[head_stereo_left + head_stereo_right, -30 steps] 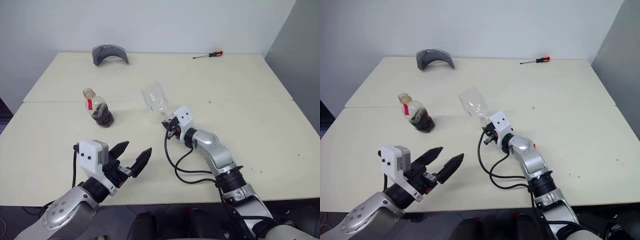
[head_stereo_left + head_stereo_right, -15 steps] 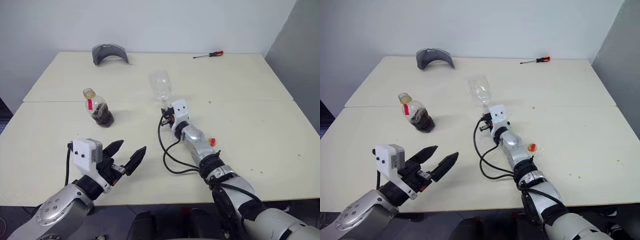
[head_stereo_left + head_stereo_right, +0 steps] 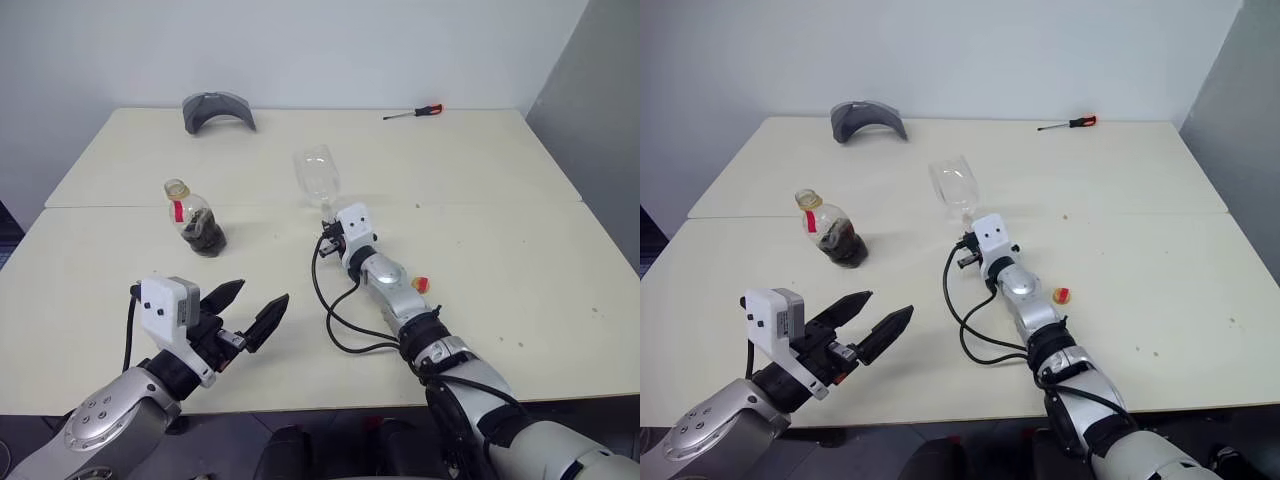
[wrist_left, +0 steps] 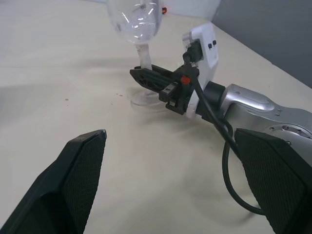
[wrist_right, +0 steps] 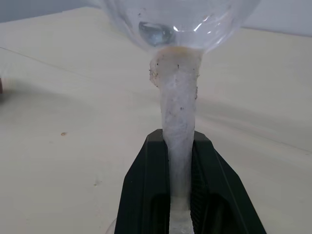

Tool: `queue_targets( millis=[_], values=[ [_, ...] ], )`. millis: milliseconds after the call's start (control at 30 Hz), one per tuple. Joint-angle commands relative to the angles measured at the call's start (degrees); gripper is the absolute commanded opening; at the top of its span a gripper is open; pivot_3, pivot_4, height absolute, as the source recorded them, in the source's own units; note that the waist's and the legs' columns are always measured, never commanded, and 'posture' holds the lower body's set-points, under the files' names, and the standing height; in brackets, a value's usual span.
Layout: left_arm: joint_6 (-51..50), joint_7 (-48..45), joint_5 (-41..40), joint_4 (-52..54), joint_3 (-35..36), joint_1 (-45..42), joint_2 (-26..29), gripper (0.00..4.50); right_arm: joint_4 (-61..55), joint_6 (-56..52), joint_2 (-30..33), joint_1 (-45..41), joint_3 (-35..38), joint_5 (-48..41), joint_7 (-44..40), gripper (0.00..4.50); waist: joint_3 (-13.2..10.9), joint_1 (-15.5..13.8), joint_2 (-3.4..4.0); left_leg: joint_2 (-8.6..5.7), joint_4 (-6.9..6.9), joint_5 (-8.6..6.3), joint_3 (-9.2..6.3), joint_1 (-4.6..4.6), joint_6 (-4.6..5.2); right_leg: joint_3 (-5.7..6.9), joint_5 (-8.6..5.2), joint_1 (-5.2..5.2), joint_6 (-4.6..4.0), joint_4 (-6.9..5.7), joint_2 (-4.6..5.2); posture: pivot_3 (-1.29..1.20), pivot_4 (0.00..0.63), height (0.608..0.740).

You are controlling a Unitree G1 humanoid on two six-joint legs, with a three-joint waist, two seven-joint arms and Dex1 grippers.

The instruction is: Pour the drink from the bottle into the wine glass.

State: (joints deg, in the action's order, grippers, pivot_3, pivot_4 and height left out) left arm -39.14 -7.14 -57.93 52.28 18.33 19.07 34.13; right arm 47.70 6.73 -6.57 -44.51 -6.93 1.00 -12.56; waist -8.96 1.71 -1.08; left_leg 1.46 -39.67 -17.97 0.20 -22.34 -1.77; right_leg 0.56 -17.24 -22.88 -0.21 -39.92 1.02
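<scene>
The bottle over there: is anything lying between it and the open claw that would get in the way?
Nothing visible does. Bare table lies between the open left gripper and the bottle. The glass, held by the right gripper, stands off to the side.

The left arm reaches forward low on the near left, its wrist capped by a white camera block, and the left gripper (image 3: 252, 311) hangs in the air with its two black fingers spread wide. The right arm stretches forward and to the left, a black cable looping beside its forearm; the right gripper (image 5: 179, 165) is clamped on the thin stem of the clear tulip-bowled wine glass (image 3: 316, 176), held upright.
</scene>
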Motion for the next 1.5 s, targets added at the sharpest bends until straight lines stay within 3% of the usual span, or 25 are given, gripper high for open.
queue_targets(
  millis=[33, 200, 433, 733, 1067, 1500],
  values=[
    [1.6, -0.9, 0.4, 0.6, 0.9, 0.0, 0.2, 4.5, -5.3, -7.7, 1.7, 5.2, -1.2, 0.6, -2.3, 0.19, 0.0, -0.1, 0.01, 0.0, 0.0, -0.01, -0.02, 0.03, 0.02, 0.01, 0.0, 0.05, 0.0, 0.02, 0.0, 0.0, 0.15, 0.74],
    [1.9, -1.3, 0.9, 0.3, 0.6, -0.1, -0.1, 4.5, -19.0, -16.7, 4.0, 10.5, -2.4, 0.2, -4.5, 0.19, 0.0, -0.3, 0.01, -0.04, 0.44, -0.12, -0.07, 0.75, 0.21, 0.06, -0.01, 0.74, 0.0, 0.45, 0.03, 0.0, 0.15, 0.74],
    [2.1, -1.2, 1.2, 0.0, 0.1, -0.8, -0.1, 4.5, -26.2, -21.6, 5.2, 12.2, -2.1, -0.4, -5.1, 0.19, 0.0, -0.3, 0.03, -0.03, 0.72, -0.09, -0.05, 0.89, 0.15, 0.06, -0.06, 0.73, -0.08, 0.48, 0.0, 0.0, 0.15, 0.74],
    [1.9, 0.3, 1.5, 0.0, 1.7, -1.2, -0.2, 4.5, -15.2, -9.7, 0.2, 2.1, -1.5, -0.8, -3.5, 0.19, -0.1, 0.2, 0.09, 0.02, 0.77, -0.07, 0.0, 0.87, 0.11, 0.02, -0.06, 0.63, -0.09, 0.47, -0.07, 0.0, 0.15, 0.74],
    [2.7, 4.3, 4.1, 2.3, 5.6, 1.9, -1.3, 4.5, 5.0, 4.8, -6.5, -7.3, -0.9, -0.5, -0.2, 0.19, -0.2, 0.0, 0.09, -0.01, 0.79, -0.06, 0.0, 0.78, 0.1, 0.04, -0.06, 0.64, -0.09, 0.65, 0.0, 0.0, 0.15, 0.74],
    [2.9, 5.0, 5.0, 2.3, 4.4, -0.1, -2.0, 4.5, 11.6, 5.7, -7.7, -8.8, 0.0, -1.6, 2.0, 0.19, -0.2, 0.1, 0.12, 0.03, 0.79, -0.05, 0.0, 0.84, 0.08, 0.05, -0.06, 0.66, -0.1, 0.56, -0.02, 0.0, 0.15, 0.74]
  ],
)
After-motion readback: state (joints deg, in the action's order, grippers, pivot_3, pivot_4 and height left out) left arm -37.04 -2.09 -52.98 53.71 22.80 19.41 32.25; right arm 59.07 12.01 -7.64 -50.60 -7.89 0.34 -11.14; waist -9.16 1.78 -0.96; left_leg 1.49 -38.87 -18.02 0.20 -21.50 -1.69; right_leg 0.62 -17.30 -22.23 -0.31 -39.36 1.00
